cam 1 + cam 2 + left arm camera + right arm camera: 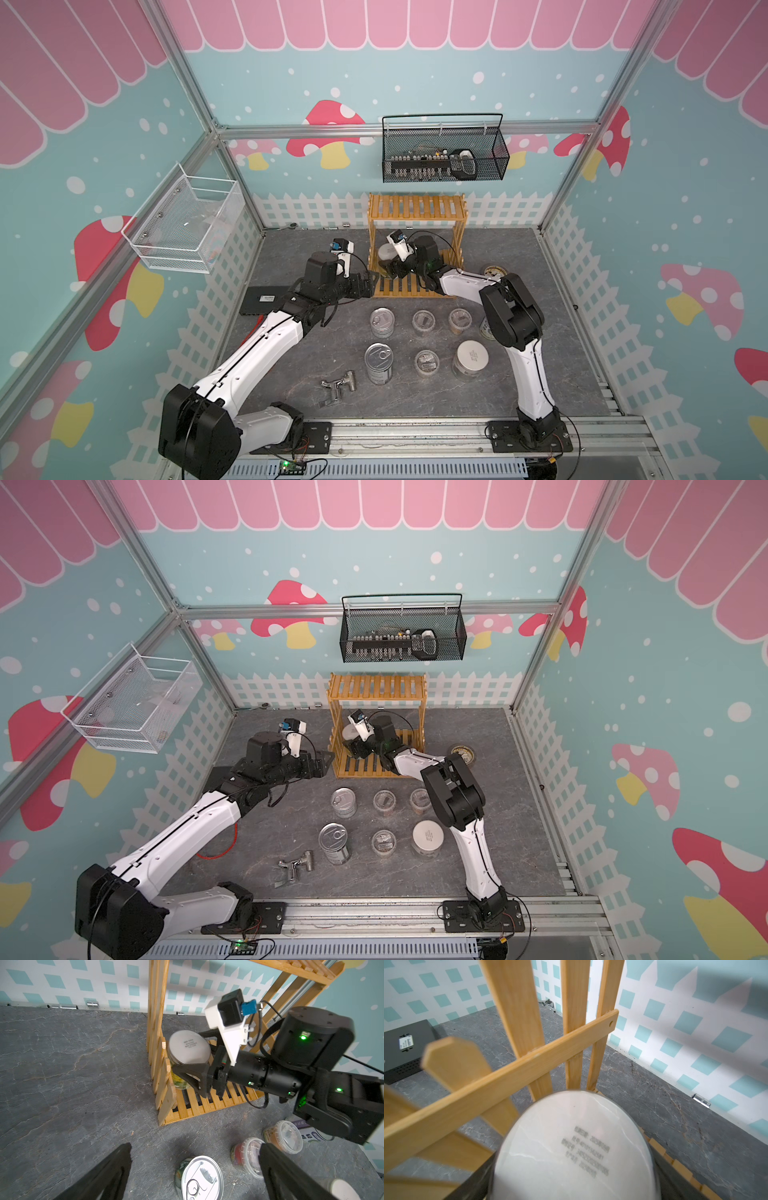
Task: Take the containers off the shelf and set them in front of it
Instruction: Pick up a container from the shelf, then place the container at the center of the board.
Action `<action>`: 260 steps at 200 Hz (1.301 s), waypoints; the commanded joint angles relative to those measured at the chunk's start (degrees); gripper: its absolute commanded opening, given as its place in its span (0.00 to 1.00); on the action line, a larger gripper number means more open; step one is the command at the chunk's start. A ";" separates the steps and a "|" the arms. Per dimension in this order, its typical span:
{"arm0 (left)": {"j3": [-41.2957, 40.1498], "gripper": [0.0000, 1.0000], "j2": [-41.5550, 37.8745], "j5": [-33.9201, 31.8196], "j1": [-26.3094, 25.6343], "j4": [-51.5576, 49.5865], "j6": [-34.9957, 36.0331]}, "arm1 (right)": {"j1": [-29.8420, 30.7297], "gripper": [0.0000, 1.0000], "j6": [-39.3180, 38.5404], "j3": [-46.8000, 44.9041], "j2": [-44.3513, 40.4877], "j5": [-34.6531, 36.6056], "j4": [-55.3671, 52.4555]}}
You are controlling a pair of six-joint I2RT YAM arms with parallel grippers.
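Bamboo shelf [417, 212], two tiers, upright at the back of the table [291, 257].
White-lid jar [188, 1043], upright on the lower tier at its left end, against the side slats.
Right gripper [185, 1053], reaching into the lower tier, one finger pressed to each side of the white-lid jar.
Left gripper [371, 286], jaws spread wide and holding nothing, just beside the shelf's front left corner.
In front of the shelf, upright on the table:
- short can [382, 322]
- tall can [378, 362]
- three clear jars [423, 322] [459, 321] [427, 362]
- second lidded jar [471, 357]
- third can [311, 1134], partly hidden under the right arm
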 commanded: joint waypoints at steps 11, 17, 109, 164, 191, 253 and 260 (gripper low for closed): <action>-0.98 0.99 -1.37 0.98 0.42 -0.21 -0.34 | 0.17 0.63 -0.72 -7.57 -7.43 -2.27 6.77; -1.08 0.99 -1.37 1.00 0.46 -0.09 -0.44 | 0.22 0.62 -0.61 -9.03 -8.62 -2.43 7.24; -1.99 0.99 -1.20 1.48 0.48 3.98 -2.01 | 3.25 0.63 -1.39 -32.39 -40.79 -1.42 -1.50; -2.86 0.99 0.64 6.27 -0.21 6.40 -2.13 | 4.59 0.63 5.37 -39.11 -61.45 10.46 -23.03; -3.78 0.99 0.61 7.12 -1.56 6.84 -1.86 | 6.09 0.62 10.85 -39.19 -68.21 17.63 -33.02; -3.20 0.99 -0.35 7.53 -9.79 7.46 -2.45 | 11.01 0.63 24.27 -34.01 -74.24 35.17 -54.39; -3.17 0.99 -0.27 7.83 -10.53 7.69 -2.55 | 11.09 0.63 25.79 -34.10 -75.18 36.31 -55.67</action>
